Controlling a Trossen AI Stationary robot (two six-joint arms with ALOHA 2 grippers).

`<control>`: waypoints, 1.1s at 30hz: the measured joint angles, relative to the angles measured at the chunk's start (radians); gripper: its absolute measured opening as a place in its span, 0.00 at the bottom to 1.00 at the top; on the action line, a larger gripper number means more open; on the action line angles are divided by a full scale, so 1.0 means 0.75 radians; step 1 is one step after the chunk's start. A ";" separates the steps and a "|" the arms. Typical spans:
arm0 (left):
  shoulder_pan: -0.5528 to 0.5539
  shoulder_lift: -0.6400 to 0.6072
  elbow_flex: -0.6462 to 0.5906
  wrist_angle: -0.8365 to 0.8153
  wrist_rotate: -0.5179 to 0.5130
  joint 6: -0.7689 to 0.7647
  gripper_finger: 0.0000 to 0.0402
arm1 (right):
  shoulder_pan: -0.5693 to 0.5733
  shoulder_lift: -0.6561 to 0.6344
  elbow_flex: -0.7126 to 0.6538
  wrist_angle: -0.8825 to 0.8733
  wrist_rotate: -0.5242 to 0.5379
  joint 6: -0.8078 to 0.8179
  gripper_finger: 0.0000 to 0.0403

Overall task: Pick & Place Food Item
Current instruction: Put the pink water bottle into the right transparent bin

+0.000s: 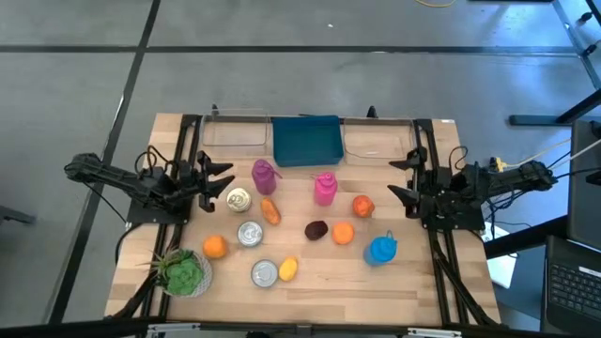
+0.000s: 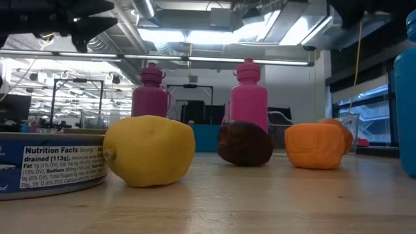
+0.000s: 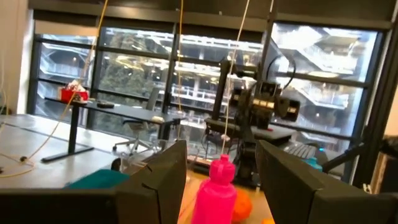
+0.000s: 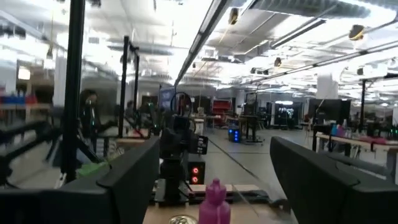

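High view gives me the whole table (image 1: 319,282); the low view hides much of it, since a yellow lemon (image 2: 149,151) fills the foreground and a tin can (image 2: 52,162) is cut off at that picture's left edge, with only part of its nutrition label readable. A blue bottle (image 2: 406,97) is also clipped at the low view's right edge.

From above I count two pink bottles, one purple-pink (image 1: 265,176) and one brighter pink (image 1: 325,187), three tin cans (image 1: 238,199) (image 1: 250,234) (image 1: 265,272), and one teal bin (image 1: 306,140) at the far edge between two clear trays, whose outlines are hard to make out. Food items: one lemon (image 1: 288,269), three orange round fruits (image 1: 215,246) (image 1: 343,233) (image 1: 363,206), one carrot-like orange piece (image 1: 271,211) and one dark plum-like fruit (image 1: 316,230); a green potted plant stands at the near left corner. I cannot tell which is the task's item.

My left gripper (image 1: 218,180) hangs over the table's left side, near the purple-pink bottle, fingers spread and empty. My right gripper (image 1: 406,192) hangs over the right side, near the rightmost orange fruit, fingers likewise parted, grasping nothing.
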 joint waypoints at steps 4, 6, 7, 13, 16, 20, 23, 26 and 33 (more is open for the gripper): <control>0.000 0.146 0.140 -0.070 -0.007 0.054 0.46 | -0.055 0.224 0.209 -0.217 -0.029 -0.033 0.75; 0.000 0.234 0.226 -0.125 -0.018 0.084 0.46 | -0.086 0.337 0.312 -0.317 -0.038 -0.034 0.74; 0.000 0.276 0.273 -0.147 -0.018 0.104 0.46 | -0.102 0.390 0.359 -0.357 -0.043 -0.045 0.74; 0.000 0.479 0.461 -0.169 0.037 0.277 0.46 | -0.149 0.623 0.524 -0.377 -0.049 -0.195 0.73; 0.000 0.534 0.500 -0.152 0.079 0.323 0.46 | -0.146 0.710 0.565 -0.383 -0.063 -0.224 0.73; -0.001 0.582 0.497 -0.175 0.103 0.355 0.46 | -0.147 0.813 0.611 -0.371 -0.094 -0.227 0.73; 0.000 0.602 0.496 -0.220 0.102 0.320 0.46 | -0.147 0.883 0.616 -0.370 -0.139 -0.230 0.73; 0.000 0.643 0.496 -0.167 0.107 0.275 0.46 | -0.147 0.942 0.617 -0.340 -0.182 -0.262 0.73; 0.000 0.685 0.497 -0.209 0.042 0.310 0.46 | -0.170 0.978 0.618 -0.281 -0.123 -0.189 0.73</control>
